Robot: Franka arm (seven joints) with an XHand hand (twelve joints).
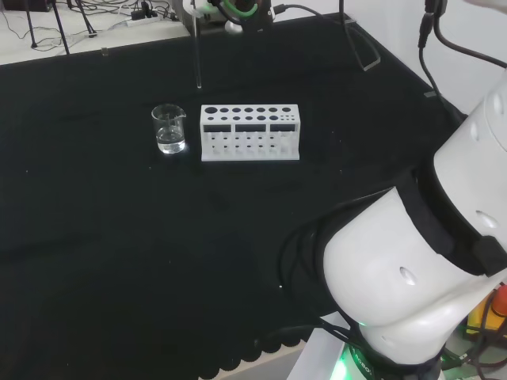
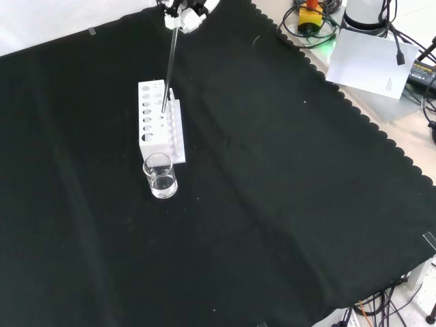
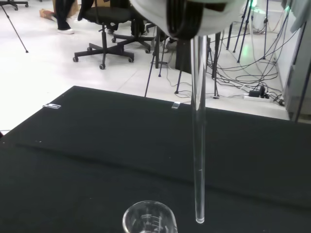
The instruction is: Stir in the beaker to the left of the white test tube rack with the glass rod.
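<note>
Wrist view: glass rod (image 3: 198, 145) hangs from hand (image 3: 187, 17), seemingly beside beaker (image 3: 148, 218).

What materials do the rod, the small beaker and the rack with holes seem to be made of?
The thin clear rod looks like smooth glass: the floor shows through it. The small clear beaker seems glass or clear plastic; printed marks and liquid show through it. The white test tube rack looks like matte opaque plastic.
</note>
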